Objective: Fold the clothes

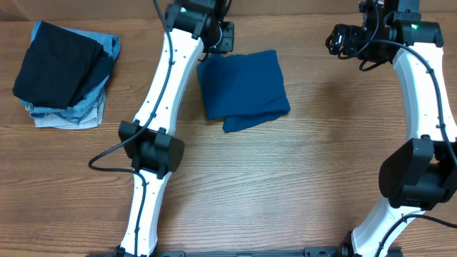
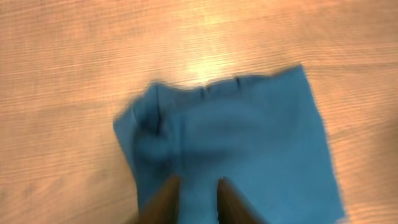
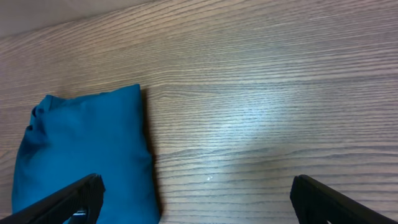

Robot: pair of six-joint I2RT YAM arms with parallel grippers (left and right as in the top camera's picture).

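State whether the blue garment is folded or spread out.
Folded: the blue garment lies as a compact rectangle with layered edges.

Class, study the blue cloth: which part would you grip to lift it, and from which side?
Probably pinch the far left edge of the cloth, coming from above at the far side with the left claw, which hangs over it. That edge looks straight and layered; the near edge shows an uneven flap sticking out.
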